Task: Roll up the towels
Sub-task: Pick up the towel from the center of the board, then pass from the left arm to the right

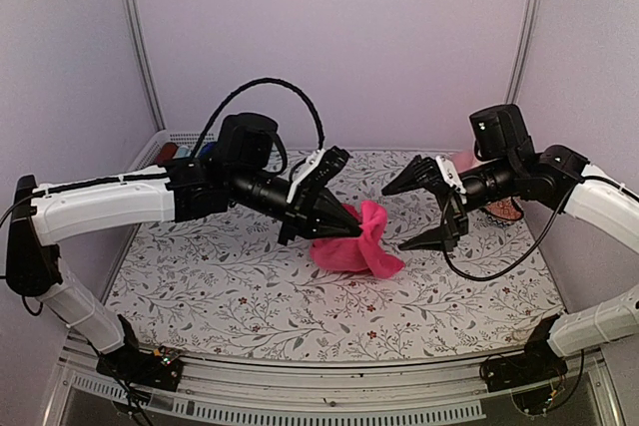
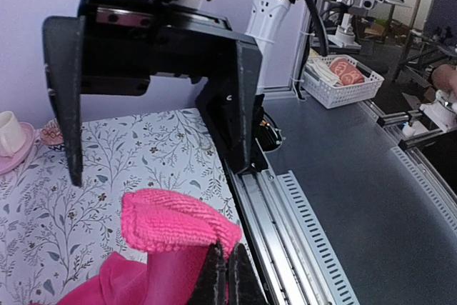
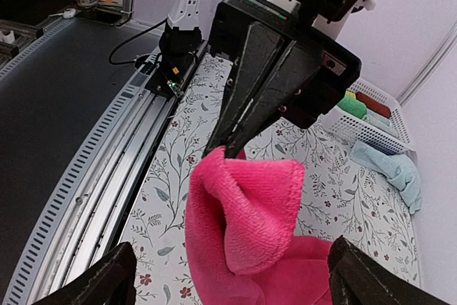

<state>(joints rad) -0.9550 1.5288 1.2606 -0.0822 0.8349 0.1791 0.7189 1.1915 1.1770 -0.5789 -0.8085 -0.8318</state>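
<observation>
pink towel point(image 1: 349, 251): bunched over mid-table, one corner lifted, the rest hanging in the air above floral tabletop point(image 1: 230, 291).
left gripper point(image 1: 351, 216): fingers pressed together, clamped on the raised corner of pink towel.
right gripper point(image 1: 393, 218): fingers spread wide, just beside pink towel, gripping nothing.
pale blue towel point(image 3: 391, 168): crumpled on the table beside white basket point(image 3: 360, 125), well apart from both grippers.

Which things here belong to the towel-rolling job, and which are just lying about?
Job in hand:
- pink towel, pinched in the left hand
- pale blue towel, beside the basket
- right hand, open

Lying about:
- white basket of coloured rolls
- cup on a saucer
</observation>
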